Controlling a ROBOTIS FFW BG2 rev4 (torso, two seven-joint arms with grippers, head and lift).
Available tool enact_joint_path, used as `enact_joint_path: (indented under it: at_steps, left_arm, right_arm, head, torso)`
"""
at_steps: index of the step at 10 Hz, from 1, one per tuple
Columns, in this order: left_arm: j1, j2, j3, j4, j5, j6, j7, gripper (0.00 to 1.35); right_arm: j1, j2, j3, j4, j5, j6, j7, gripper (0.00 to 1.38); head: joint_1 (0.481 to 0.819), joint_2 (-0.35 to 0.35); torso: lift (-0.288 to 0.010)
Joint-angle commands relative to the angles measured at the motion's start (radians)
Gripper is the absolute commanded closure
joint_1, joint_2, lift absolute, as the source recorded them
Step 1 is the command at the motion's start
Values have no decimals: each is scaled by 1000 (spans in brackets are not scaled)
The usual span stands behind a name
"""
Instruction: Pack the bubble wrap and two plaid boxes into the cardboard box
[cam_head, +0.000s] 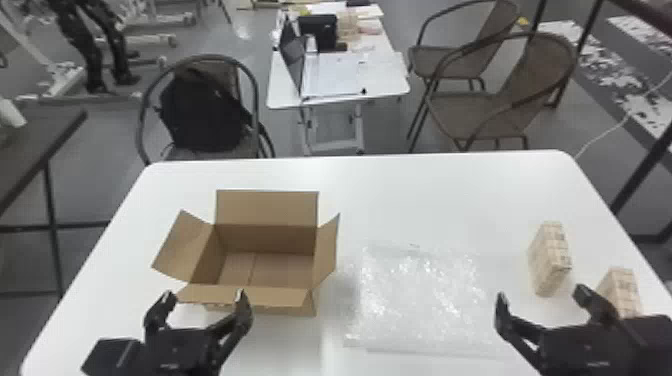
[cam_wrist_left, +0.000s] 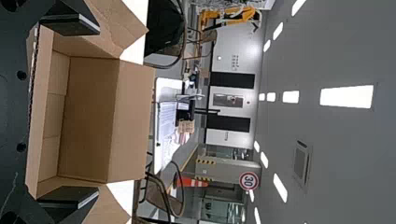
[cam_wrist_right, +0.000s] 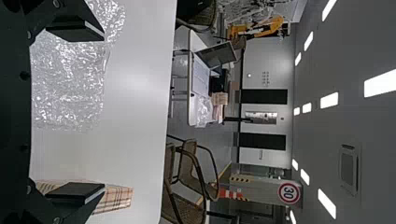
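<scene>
A: Left gripper (cam_head: 205, 297): condition?

B: Fingers spread wide, holding nothing. It sits at the near side of the cardboard box (cam_head: 267, 210), one fingertip overlapping the near flap in the head view.

A: Right gripper (cam_head: 542, 295)?

B: Likewise wide open and empty. It is at the near right of the desk (cam_head: 450, 185), between the bubble wrap (cam_head: 420, 295) and the farther plaid box (cam_head: 550, 257) on one side and the near edge on the other.

A: State of the cardboard box?

B: Upright on the left half of the desk, all four flaps folded outward, its inner bottom partly visible.

A: And the wrap?

B: Lying flat on the desk, just right of the cardboard box.

A: The plaid boxes?

B: Both on the right side of the desk. The farther one stands on a narrow face, to the right of the wrap. The nearer plaid box (cam_head: 621, 287) is close to the right edge, its lower part hidden behind the right gripper.

A: Surroundings?

B: Beyond the desk, a backpack (cam_head: 200, 115) on a chair (cam_head: 145, 120), and a small table (cam_head: 285, 95) bearing a laptop (cam_head: 292, 55).
</scene>
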Motion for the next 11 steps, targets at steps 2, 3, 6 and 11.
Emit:
enact_joint_path:
  at_steps: [2,3,6,11]
  left_arm:
    - [0,-3,0,0,-2,-2,0,98]
    - [0,-3,0,0,-2,-2,0,98]
    - [-1,-3,6,-2,-6,0,0,98]
    - [-87,-3,198,-58,-30,158,-164,91]
  right_arm:
    - [0,0,0,0,0,0,0,156]
    - [0,0,2,0,-2,0,0,156]
    - [0,0,0,2,-3,0,0,156]
    - [-4,0,3,5,-6,0,2,156]
  head:
    - [695,108]
    - [695,108]
    - [695,109]
    - [695,140]
  torso:
    - [-50]
    - [-50]
    - [-50]
    - [-50]
